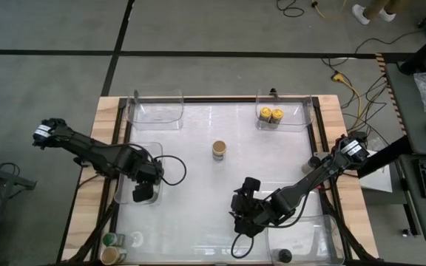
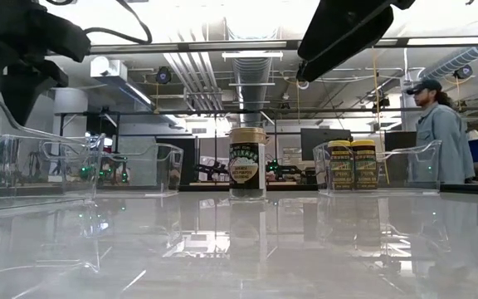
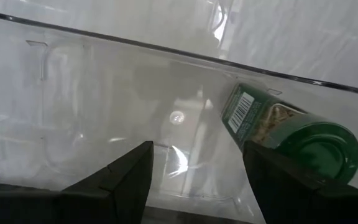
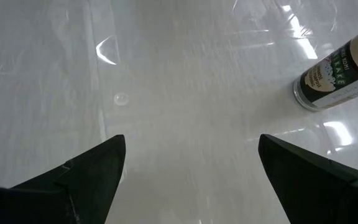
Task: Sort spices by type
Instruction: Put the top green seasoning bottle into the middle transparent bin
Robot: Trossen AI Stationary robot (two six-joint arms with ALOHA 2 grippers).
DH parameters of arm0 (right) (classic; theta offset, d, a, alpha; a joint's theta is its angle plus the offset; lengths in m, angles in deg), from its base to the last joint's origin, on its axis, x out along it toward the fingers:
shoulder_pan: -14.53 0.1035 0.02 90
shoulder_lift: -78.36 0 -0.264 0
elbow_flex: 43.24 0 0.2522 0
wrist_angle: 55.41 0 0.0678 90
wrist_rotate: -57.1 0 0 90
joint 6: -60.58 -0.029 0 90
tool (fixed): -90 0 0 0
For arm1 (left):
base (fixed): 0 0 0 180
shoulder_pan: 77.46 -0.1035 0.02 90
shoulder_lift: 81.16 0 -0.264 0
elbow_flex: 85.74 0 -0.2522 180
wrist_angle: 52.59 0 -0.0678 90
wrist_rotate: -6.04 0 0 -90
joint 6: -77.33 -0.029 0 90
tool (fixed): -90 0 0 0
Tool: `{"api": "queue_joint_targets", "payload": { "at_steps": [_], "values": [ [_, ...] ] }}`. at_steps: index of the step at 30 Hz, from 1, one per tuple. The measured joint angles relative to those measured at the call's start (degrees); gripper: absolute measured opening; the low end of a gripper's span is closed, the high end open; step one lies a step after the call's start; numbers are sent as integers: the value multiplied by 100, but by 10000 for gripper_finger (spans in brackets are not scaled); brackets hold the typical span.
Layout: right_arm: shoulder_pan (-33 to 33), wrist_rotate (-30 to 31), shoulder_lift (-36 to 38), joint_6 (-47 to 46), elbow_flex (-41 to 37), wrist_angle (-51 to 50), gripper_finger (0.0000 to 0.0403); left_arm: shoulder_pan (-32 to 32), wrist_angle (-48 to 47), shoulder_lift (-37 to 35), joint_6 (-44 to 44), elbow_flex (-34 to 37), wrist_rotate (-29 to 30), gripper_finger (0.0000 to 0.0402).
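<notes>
A tan-lidded jar point(image 1: 219, 150) point(image 2: 248, 162) point(image 4: 337, 71) stands upright on its base mid-table. Two yellow-lidded jars point(image 1: 271, 115) point(image 2: 352, 164) stand in the far-right bin point(image 1: 302, 111). A black-lidded jar point(image 1: 285, 256) sits in the near-right bin. A green-lidded jar point(image 1: 109, 240) and a tan-lidded one point(image 1: 111, 256) stand at the near-left corner. My left gripper point(image 1: 145, 193) point(image 3: 194, 146) hangs open over the left bin point(image 1: 121, 193), with another green-lidded jar point(image 3: 291, 130) inside the bin beside one finger. My right gripper point(image 1: 247, 193) point(image 4: 191, 143) is open above bare table, nearer than the middle jar.
A clear bin point(image 1: 156, 108) sits at the far-left corner. Wooden rails point(image 1: 102, 140) frame the glossy white table. A person point(image 2: 438, 137) stands in the room beyond the far edge. Cables trail from both wrists over the table.
</notes>
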State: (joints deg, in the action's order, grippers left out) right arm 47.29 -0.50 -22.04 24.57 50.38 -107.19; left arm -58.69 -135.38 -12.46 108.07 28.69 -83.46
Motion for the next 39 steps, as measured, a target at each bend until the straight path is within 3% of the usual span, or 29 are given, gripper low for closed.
{"api": "queue_joint_targets", "payload": {
  "at_steps": [24,39],
  "values": [
    [0,0,0,-4,-2,0,359,20,-40,0,125,0,-273,232],
    [0,0,0,-4,-2,0,359,17,-377,-211,-7,-1,158,232]
  ]
}}
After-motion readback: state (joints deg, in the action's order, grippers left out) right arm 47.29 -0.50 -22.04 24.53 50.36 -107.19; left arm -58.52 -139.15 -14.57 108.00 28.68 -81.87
